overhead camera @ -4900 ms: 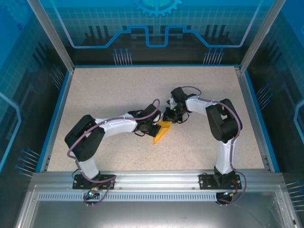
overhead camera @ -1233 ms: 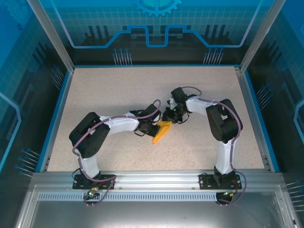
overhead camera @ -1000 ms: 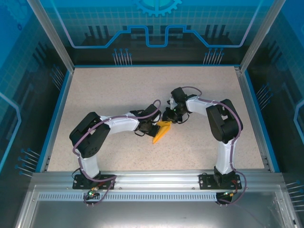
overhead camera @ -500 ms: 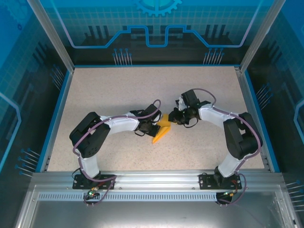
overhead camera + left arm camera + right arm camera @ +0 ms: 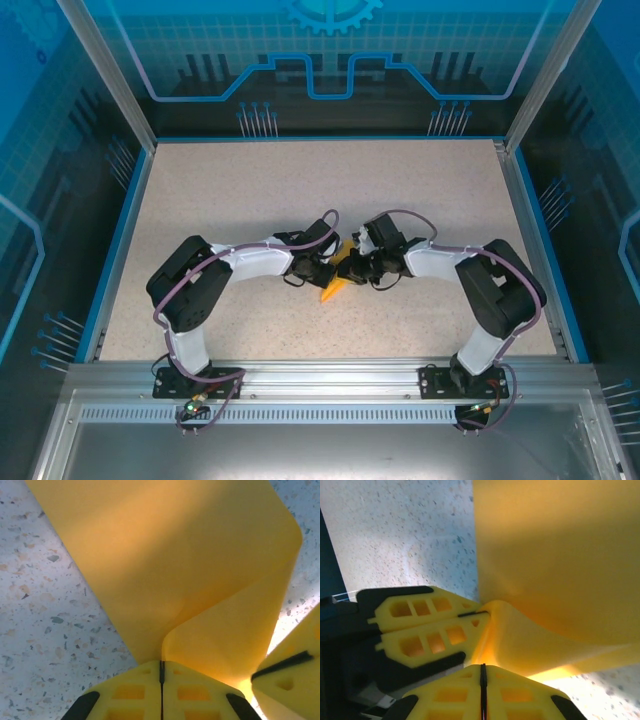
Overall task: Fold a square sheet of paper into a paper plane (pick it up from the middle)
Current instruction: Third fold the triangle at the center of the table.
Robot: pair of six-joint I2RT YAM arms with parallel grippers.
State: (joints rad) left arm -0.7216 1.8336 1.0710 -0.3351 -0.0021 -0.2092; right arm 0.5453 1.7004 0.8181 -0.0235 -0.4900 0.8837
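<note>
**Overhead view.** The left claw [image 5: 324,272] and the right claw [image 5: 357,268] meet tip to tip near the middle of the speckled tabletop [image 5: 230,190], the left one coming from the left and the right one from the right. The paper sheet [image 5: 336,280], orange-yellow and partly folded into a narrow wedge, lies between them. Its pointed end is directed toward the near left.

**Left wrist view.** The left claw [image 5: 161,664] is clenched on the paper sheet [image 5: 165,565]. Its two yellow fingers are pressed together, with only a thin dark seam between them. From the pinch the paper spreads away in two layers: a broad flat panel, and a curled flap that bows round to the right. A yellow fingertip [image 5: 285,682] of the other claw sits just beside this flap at the lower right.

**Right wrist view.** The right claw [image 5: 482,667] is likewise clenched, and a rounded fold of the paper sheet [image 5: 555,550] runs into its closed tips. The left claw's fingers [image 5: 427,630] enter from the left, also closed on the paper, just beside the right claw's grip. Beyond the two grips, the broad panel of paper extends over the tabletop [image 5: 405,535].
</note>
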